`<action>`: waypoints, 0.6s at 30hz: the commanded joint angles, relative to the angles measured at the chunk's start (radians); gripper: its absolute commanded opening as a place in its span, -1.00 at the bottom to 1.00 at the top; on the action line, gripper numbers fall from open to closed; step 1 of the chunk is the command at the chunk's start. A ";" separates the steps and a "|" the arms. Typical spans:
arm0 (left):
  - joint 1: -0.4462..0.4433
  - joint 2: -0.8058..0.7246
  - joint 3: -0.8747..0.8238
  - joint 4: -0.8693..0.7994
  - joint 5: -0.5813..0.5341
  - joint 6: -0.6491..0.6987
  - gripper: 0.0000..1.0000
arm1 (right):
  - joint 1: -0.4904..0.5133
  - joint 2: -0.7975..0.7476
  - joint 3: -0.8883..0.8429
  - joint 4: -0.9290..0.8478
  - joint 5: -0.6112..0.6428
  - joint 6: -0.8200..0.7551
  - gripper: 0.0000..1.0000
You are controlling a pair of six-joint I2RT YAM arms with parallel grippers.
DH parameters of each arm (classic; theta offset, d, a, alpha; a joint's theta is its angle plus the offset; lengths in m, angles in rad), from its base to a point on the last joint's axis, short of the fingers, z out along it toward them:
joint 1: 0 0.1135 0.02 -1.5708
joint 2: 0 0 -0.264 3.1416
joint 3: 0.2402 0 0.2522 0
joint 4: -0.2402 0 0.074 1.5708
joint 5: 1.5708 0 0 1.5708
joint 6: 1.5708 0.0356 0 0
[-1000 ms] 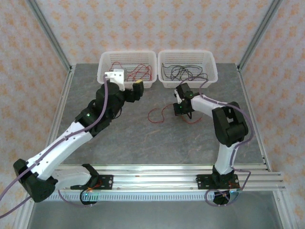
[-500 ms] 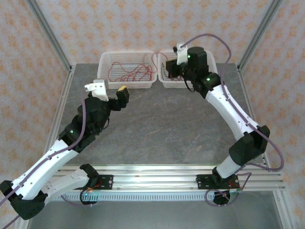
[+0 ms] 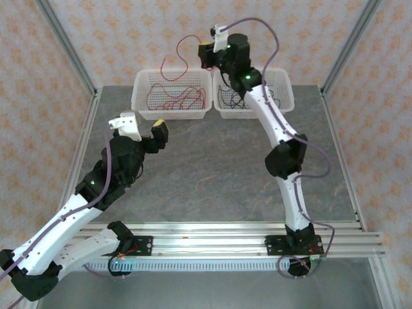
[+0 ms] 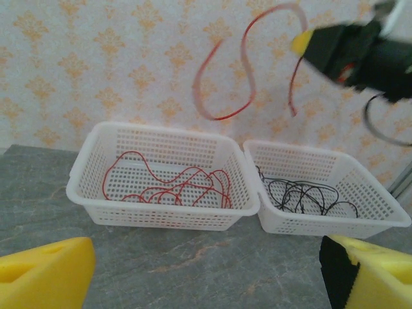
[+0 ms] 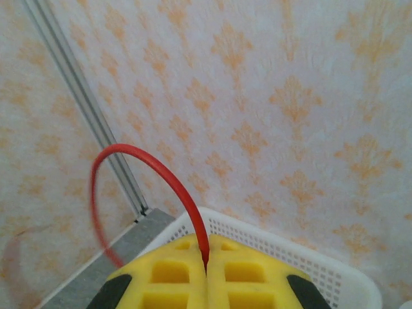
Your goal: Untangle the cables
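The right gripper point(image 3: 206, 53) is raised high above the far edge of the table point(image 3: 212, 174), over the gap between two white baskets, with its arm stretched almost fully up. Its yellow fingers point(image 5: 174, 273) are pressed together and pinch one red cable point(image 5: 154, 162) at the seam between them. From that grip the cable arcs up and curls away to the robot's left, then hangs free in the air in front of the patterned wall. Its lower end dangles above the left basket point(image 3: 138, 90); I cannot tell whether it touches the rim. That basket holds a loose tangle of red cables point(image 4: 174, 187) lying on its floor. The right basket point(image 4: 302, 225), set just beside it, holds a similar tangle of black cables point(image 4: 299, 196). The left gripper point(image 3: 143, 129) hovers high over the table, near the front of the left basket but apart from it. Its yellow fingers stand wide apart with nothing between them, and it faces both baskets.
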 commanded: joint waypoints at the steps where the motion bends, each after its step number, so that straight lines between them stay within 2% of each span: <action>1: -0.005 -0.014 -0.017 -0.025 -0.034 -0.002 0.82 | 0.008 0.077 0.023 0.133 -0.020 0.043 -1.00; 6: -0.004 -0.006 -0.028 -0.027 -0.047 0.010 0.81 | 0.034 0.230 0.026 0.296 0.021 0.080 -1.00; 13: -0.004 -0.006 -0.062 -0.006 -0.077 0.007 0.81 | 0.091 0.380 0.061 0.352 0.108 0.079 -0.95; 16: -0.004 -0.020 -0.097 0.028 -0.130 0.016 0.81 | 0.103 0.375 0.060 0.315 0.171 0.049 0.04; 18: -0.003 -0.035 -0.128 0.063 -0.173 0.034 0.82 | 0.106 0.349 0.056 0.285 0.204 0.022 0.97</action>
